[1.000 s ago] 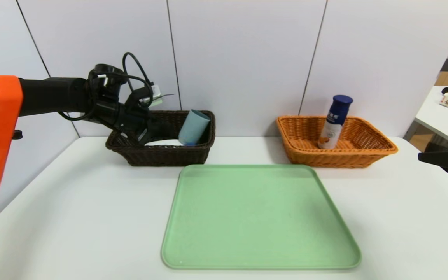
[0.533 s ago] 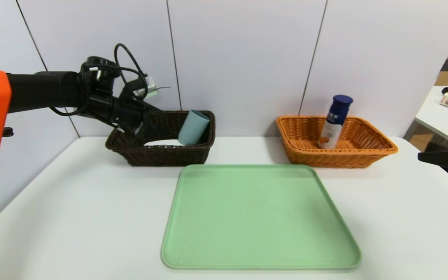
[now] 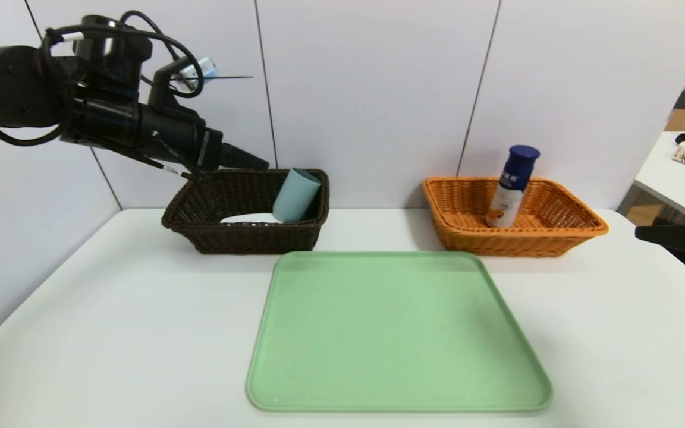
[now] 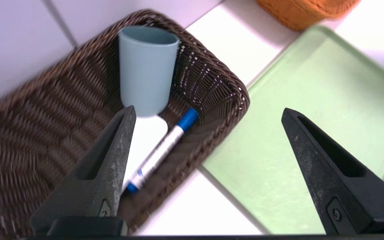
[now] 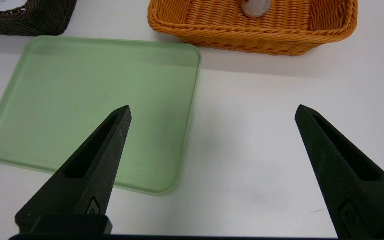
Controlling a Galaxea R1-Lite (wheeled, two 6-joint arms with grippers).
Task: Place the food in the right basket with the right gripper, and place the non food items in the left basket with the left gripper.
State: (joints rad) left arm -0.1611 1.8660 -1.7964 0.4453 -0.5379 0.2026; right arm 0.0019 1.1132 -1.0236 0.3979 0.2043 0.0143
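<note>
Head view shows, nearest, the green tray (image 3: 399, 333) lying bare on the white table (image 3: 93, 333). At the right edge the right gripper (image 5: 212, 110) stays high over the table, near the tray's right side, its fingers spread wide with nothing between them. Beyond the tray stand the two baskets, well apart. On the far left, the left basket (image 3: 247, 238) holds the grey-blue cup (image 3: 296, 194) leaning against its right wall, the flat white case (image 3: 250, 218) on its floor, and the marker pen (image 4: 160, 151) lying beside the case near the front wall. On the far right, the right basket (image 3: 547, 235) holds the drink bottle (image 3: 512, 187), upright. Farthest left, the left gripper (image 3: 241, 159) hangs above the left basket's far-left corner, fingers wide apart and empty.
</note>
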